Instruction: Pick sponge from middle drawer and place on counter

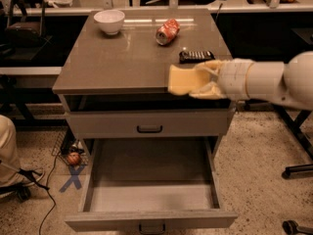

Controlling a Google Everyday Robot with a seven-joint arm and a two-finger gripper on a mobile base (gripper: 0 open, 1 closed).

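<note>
The gripper point(205, 80) is clenched on the pale yellow sponge point(183, 80), holding it at the front edge of the counter point(117, 62), toward the counter's right corner; the middle drawer point(151, 219) stands open below the counter. The placing step looks to be in hand. The next move calls for carrying the sponge inward over the counter, short of the crushed red can point(167, 31) and the dark wrapped snack bar, then lowering and letting go.

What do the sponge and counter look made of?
The sponge looks like soft matte yellow foam, bending slightly in the gripper at the front edge of the counter. That counter looks like glossy laminate or stone; it mirrors light.
</note>
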